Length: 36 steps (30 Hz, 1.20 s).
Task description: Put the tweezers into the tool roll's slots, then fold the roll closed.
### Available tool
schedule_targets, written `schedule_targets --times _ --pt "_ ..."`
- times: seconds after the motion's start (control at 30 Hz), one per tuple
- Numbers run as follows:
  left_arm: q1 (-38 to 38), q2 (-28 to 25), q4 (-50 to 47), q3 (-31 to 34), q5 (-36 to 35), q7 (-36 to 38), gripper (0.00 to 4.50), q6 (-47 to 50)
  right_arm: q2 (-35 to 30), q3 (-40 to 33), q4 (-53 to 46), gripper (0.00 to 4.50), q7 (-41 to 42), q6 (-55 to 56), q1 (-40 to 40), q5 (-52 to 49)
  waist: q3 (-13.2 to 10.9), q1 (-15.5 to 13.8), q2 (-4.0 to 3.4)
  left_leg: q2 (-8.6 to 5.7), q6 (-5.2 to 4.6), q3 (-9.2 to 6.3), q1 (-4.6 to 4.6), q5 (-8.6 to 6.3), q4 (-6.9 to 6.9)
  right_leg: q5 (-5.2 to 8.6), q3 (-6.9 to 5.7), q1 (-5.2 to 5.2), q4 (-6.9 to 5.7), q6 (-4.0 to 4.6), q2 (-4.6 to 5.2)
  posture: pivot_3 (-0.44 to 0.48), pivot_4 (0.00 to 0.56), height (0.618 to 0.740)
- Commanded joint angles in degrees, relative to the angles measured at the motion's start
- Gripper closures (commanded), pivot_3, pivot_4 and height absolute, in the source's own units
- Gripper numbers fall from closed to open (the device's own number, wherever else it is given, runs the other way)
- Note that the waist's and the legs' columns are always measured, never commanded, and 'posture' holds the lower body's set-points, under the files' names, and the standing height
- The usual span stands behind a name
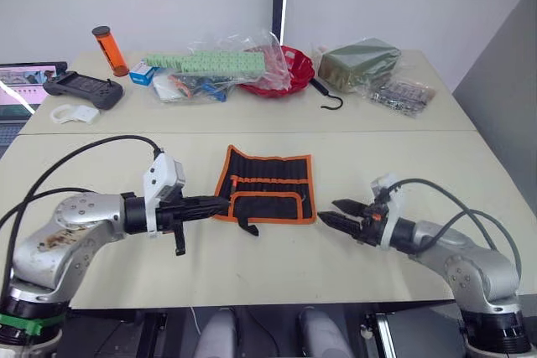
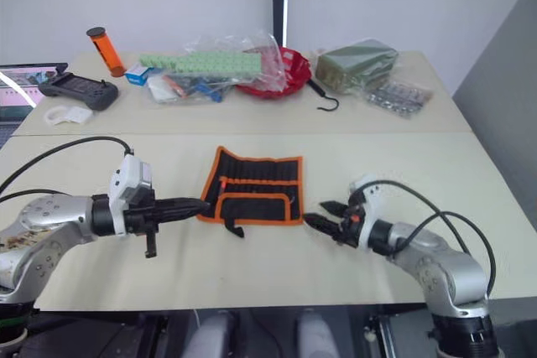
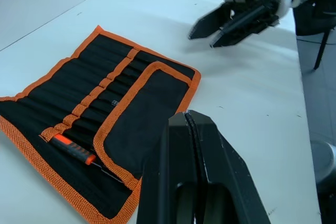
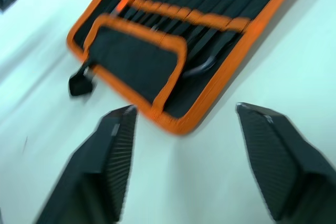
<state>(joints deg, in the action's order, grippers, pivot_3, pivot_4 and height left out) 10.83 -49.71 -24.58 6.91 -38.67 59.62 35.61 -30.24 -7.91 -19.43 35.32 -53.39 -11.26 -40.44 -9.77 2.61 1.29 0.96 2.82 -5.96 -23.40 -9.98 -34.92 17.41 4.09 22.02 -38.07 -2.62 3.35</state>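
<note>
**Jaws either side of the open tool roll**

Jaws of the left gripper (image 1: pixel 220 204) are pressed together with nothing between them, their tip at the roll's left edge; jaws of the right gripper (image 1: pixel 334 212) stand wide apart and empty, just off the roll's right edge and not touching it.

The tool roll (image 1: pixel 268 184) lies unrolled and flat on the near table (image 1: pixel 377 153), between the two grippers. Its orange trim runs all round, and a black flap with orange border is folded over its near half. The slots (image 3: pixel 92 85) cross the inner face as parallel black pockets under an orange stitched band. Slim black tools sit in several of them, though whether these are the tweezers cannot be told. An orange-handled tool (image 3: pixel 73 149) lies in a slot by the roll's left end. The black strap (image 1: pixel 247 225) trails from the near edge of the roll onto the table.

Behind the roll, on the far table: a red bowl (image 1: pixel 294 77) under clear plastic bags (image 1: pixel 214 69), with a black hook (image 1: pixel 330 98) just to its right. Further right lies an olive-green wrapped block (image 1: pixel 359 62) and a packet of small metal parts (image 1: pixel 401 95). Left of the bags stand an orange cylinder (image 1: pixel 110 50) and a black handheld controller (image 1: pixel 82 90), beside a small white part (image 1: pixel 74 113).
</note>
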Motion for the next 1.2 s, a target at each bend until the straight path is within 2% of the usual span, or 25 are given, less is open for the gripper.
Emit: schedule_targets --times 0.03,0.27,0.53,0.83,1.03,1.13,1.2 --pt "-0.38 -0.57 -2.91 2.03 -2.23 0.16 4.50 0.71 -0.22 -0.46 1.51 0.02 -0.98 -1.07 -3.90 -0.54 -0.01 -0.12 0.00 0.00 0.00 0.01 -0.02 0.00 0.02 0.00 0.00 0.01 0.01 0.00 0.01 0.000 0.150 0.740" --pt "-3.36 0.65 -4.79 3.70 -1.48 -3.85 4.50 0.24 0.49 4.42 12.86 0.02 -0.15 -4.93 -14.39 1.44 -0.04 -0.25 0.00 -0.02 0.00 0.01 -0.21 0.00 0.00 -0.01 -0.01 0.16 0.01 0.01 0.03 0.000 0.150 0.740" --pt "-7.61 0.45 -6.76 5.86 -0.98 -6.01 4.50 -0.51 1.22 6.94 16.87 0.02 -0.20 -11.22 -16.92 1.08 -0.05 -0.20 0.00 -0.01 0.00 0.01 -0.21 0.00 -0.01 -0.01 -0.01 0.16 0.01 0.02 0.04 0.000 0.150 0.740" --pt "-8.54 1.10 -6.93 5.72 -0.44 -7.61 4.50 -1.27 6.44 -0.11 22.06 0.02 -0.96 -22.12 -20.78 -5.05 -0.05 -0.10 0.00 0.00 0.00 0.01 -0.17 0.00 0.01 -0.02 -0.01 0.16 -0.02 0.03 0.01 0.000 0.150 0.740" --pt "-8.37 1.01 -6.10 5.56 0.22 -7.44 4.50 -1.75 7.62 -4.38 26.22 0.02 -1.54 -27.38 -22.08 -7.08 -0.05 -0.11 0.00 0.00 0.00 0.01 -0.18 0.00 0.00 -0.02 -0.01 0.16 -0.02 0.03 0.01 0.000 0.150 0.740" --pt "-7.48 1.68 -5.45 4.86 0.90 -7.90 4.50 -1.93 8.81 -7.46 29.28 0.76 -2.29 -28.16 -22.63 -7.70 -0.05 -0.16 0.00 -0.01 0.00 0.01 -0.19 0.00 -0.01 -0.02 -0.01 0.16 -0.02 0.03 0.01 0.000 0.150 0.740" --pt "-6.92 2.42 -5.29 4.05 1.27 -8.31 4.50 -2.05 9.28 -8.77 31.13 1.49 -2.55 -27.83 -22.94 -7.31 -0.05 -0.18 0.00 -0.02 0.00 0.01 -0.19 0.00 -0.02 -0.03 -0.01 0.15 -0.02 0.03 0.02 0.000 0.150 0.740"
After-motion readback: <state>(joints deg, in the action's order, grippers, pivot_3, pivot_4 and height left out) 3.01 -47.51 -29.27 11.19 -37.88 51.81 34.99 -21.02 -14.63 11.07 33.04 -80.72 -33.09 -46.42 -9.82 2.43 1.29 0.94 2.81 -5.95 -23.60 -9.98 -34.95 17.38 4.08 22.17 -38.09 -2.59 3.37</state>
